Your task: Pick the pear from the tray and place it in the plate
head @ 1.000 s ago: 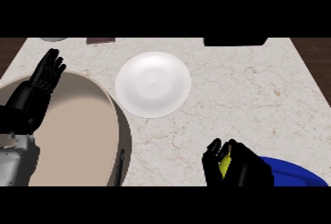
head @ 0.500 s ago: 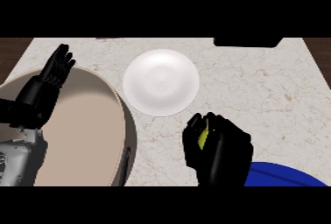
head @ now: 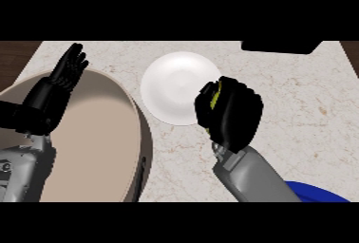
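Left robot hand (head: 60, 90) parked at the far left, fingers straight and up, resting over the rim of the big beige round pot (head: 136, 118). Not doing anything. Moving right: white round plate (head: 181, 85) on the pale marbled surface (head: 308, 95). Right robot hand (head: 230, 114) curled round the small yellow-green pear (head: 219, 92), just a sliver peeking out, hovering at the plate's right edge.

Risky bit, probably: letting go this far off-centre could send the pear rolling off the rim onto the surface. Fingers hiding most of it too, so hard to judge the drop.

Versus half a second back: right robot hand up and closer to the plate, blue round thing (head: 319, 192) further behind at bottom right.
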`<move>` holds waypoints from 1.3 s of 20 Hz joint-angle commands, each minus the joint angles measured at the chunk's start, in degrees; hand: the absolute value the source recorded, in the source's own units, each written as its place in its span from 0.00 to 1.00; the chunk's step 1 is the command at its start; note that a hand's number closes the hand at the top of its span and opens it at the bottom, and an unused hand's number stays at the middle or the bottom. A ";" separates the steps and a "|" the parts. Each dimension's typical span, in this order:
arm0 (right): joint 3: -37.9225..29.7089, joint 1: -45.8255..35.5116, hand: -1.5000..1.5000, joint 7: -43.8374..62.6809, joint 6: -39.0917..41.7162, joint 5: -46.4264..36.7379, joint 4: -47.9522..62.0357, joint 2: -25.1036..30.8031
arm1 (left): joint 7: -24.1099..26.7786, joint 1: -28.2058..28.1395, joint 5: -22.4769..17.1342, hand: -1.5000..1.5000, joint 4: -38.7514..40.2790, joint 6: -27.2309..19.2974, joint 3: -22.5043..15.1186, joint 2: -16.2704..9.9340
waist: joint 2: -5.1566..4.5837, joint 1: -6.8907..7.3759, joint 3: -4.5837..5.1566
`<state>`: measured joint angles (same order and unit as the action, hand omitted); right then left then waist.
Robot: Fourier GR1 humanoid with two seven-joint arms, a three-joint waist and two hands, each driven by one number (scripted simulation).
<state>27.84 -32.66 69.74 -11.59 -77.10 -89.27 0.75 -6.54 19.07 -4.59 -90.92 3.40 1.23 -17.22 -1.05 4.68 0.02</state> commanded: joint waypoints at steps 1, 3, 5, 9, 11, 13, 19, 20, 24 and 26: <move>-4.49 -7.80 1.00 11.73 -5.59 4.12 10.37 -0.71 | 0.77 0.42 0.23 0.50 0.46 0.38 -0.31 0.18 | -0.28 0.71 0.01; -6.59 -11.64 1.00 11.69 -5.21 6.06 14.46 -0.71 | -0.82 2.83 -0.13 0.50 1.24 -0.37 -0.22 0.92 | -0.50 1.15 0.02; -8.49 -12.54 1.00 9.78 -7.90 7.12 20.37 -0.71 | -1.23 2.73 0.42 0.50 0.78 -0.31 -0.79 0.85 | -0.57 1.25 -0.02; -12.97 -17.18 1.00 4.37 -10.24 9.75 31.51 -0.72 | 0.75 2.19 0.91 0.50 2.52 -0.26 -0.29 0.76 | -0.74 0.90 -0.01; -13.41 -18.47 1.00 3.67 -11.29 13.42 35.99 -0.72 | 0.12 1.63 0.25 0.50 0.12 0.35 -1.60 1.65 | -0.78 2.55 -0.05; -15.35 -18.52 1.00 5.02 -17.21 13.43 35.52 -0.72 | 1.16 2.50 1.03 0.50 2.04 -0.79 -0.89 1.88 | -1.11 2.50 -0.08; -19.13 -19.79 0.00 -4.23 -26.92 19.81 43.83 -0.72 | -0.66 5.22 1.62 0.50 2.75 -0.88 -1.86 2.31 | -1.54 2.59 -0.20; -18.88 -21.18 0.00 -4.50 -28.25 21.44 44.53 -0.72 | 0.28 3.73 0.50 0.50 2.37 0.54 -1.52 1.85 | -1.33 3.59 -0.14; -20.27 -24.68 0.00 -8.22 -36.70 21.24 48.07 -0.73 | -0.61 4.98 0.69 0.50 2.50 0.17 -1.29 1.78 | -1.15 3.19 -0.11; -21.47 -25.46 0.00 -8.70 -41.68 20.02 49.28 -0.73 | -0.62 3.25 1.53 0.50 1.27 -0.25 -2.77 2.75 | -0.82 2.78 -0.10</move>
<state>8.06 -55.17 57.90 -41.85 -56.74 -43.00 0.36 -6.88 23.36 -3.44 -88.86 3.29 -0.67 -15.08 -2.17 7.68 -0.11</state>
